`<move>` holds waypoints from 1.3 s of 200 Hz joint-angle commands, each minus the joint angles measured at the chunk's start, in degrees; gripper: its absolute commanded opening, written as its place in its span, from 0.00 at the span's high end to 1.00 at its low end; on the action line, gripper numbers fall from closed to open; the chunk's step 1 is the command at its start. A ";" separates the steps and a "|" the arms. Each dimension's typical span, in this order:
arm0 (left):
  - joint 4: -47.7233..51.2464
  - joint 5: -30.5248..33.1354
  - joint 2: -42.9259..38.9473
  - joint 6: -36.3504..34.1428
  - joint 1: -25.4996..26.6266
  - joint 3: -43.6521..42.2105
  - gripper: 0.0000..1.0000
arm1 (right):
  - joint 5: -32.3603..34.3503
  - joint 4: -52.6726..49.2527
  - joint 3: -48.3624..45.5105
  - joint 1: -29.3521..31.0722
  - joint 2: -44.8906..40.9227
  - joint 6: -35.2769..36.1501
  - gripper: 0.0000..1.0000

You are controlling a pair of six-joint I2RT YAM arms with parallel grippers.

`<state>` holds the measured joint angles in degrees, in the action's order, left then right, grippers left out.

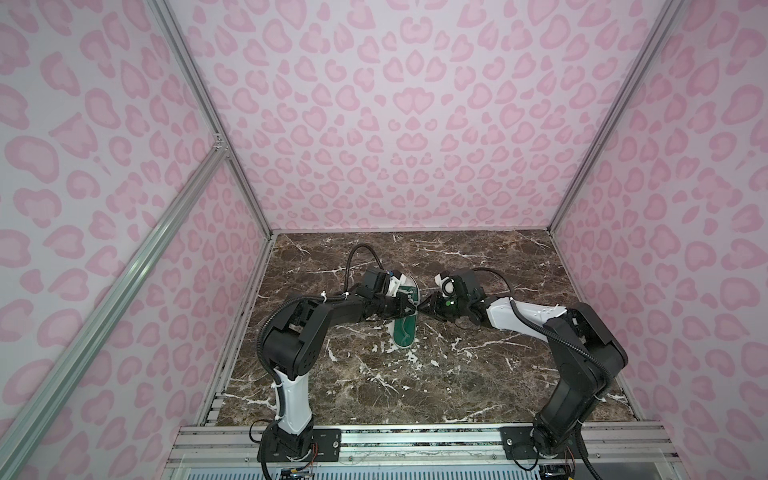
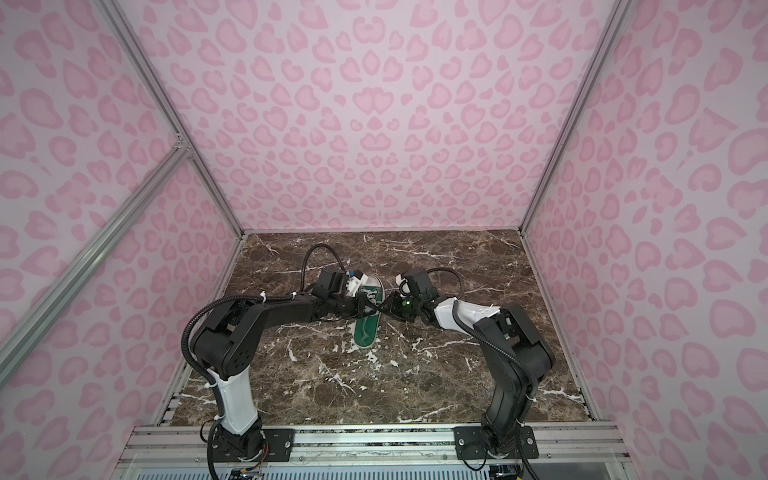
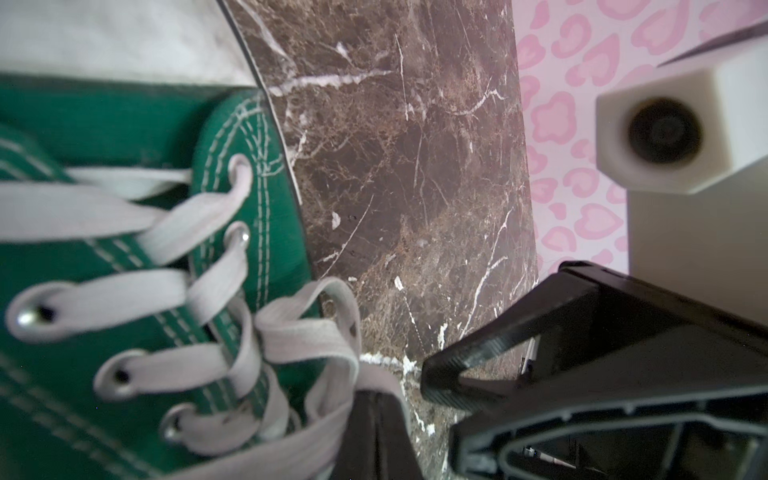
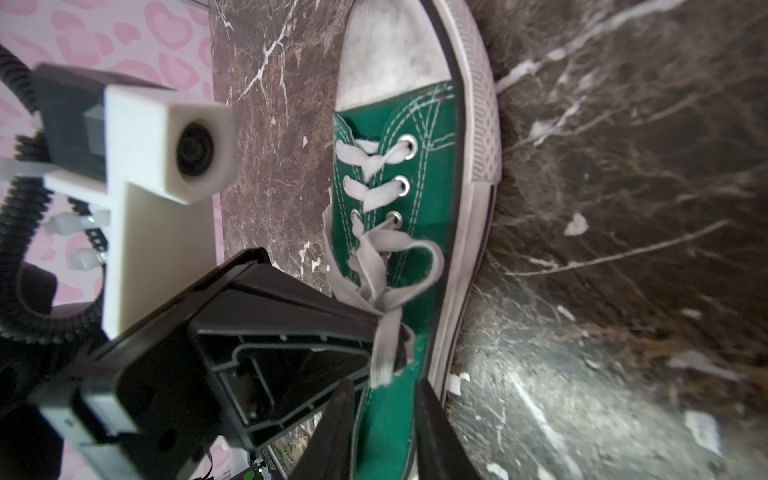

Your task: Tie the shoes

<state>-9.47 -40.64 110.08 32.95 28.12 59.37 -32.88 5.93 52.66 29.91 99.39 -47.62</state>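
Pinched shut in left gripper (image 4: 372,326): flat white lace (image 4: 383,353) of small green canvas sneaker (image 4: 419,174). Just beside, slightly parted, empty: right gripper (image 4: 384,395). Bare brown marble tabletop (image 1: 457,374) behind both.

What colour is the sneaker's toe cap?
The toe cap is white, clearest in the right wrist view.

Green canvas shoe (image 4: 436,199) with white stitching, dull white toe cap (image 4: 386,62), white ribbed sole edge (image 4: 482,124) lined in black. Pale grey-white laces (image 3: 187,291); eyelets (image 4: 402,185) apparently silver. Dark brown marble-patterned table (image 1: 457,374), veined white. Pale pink walls (image 1: 415,124) covered in darker pink leopard spots. Black arms (image 1: 291,332) with white segments; silver frame (image 1: 124,266). White camera housing (image 4: 166,137), black lens, at each wrist.
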 commanded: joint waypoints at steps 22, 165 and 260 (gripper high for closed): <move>-1.78 -0.75 -0.13 -0.29 -0.43 -0.40 0.94 | 9.26 12.08 -7.91 2.32 -3.97 7.08 0.81; -0.28 -1.35 -0.64 -0.69 -0.87 -0.74 0.94 | 15.39 53.75 -22.54 7.70 5.00 22.74 0.76; -0.63 -1.87 -0.75 -0.43 -1.12 -1.07 0.95 | 15.28 59.53 -22.08 7.88 9.83 23.68 0.76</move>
<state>-9.91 -41.78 110.00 32.88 27.05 58.61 -18.00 61.93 30.48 37.76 108.27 -24.80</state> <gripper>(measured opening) 0.058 0.242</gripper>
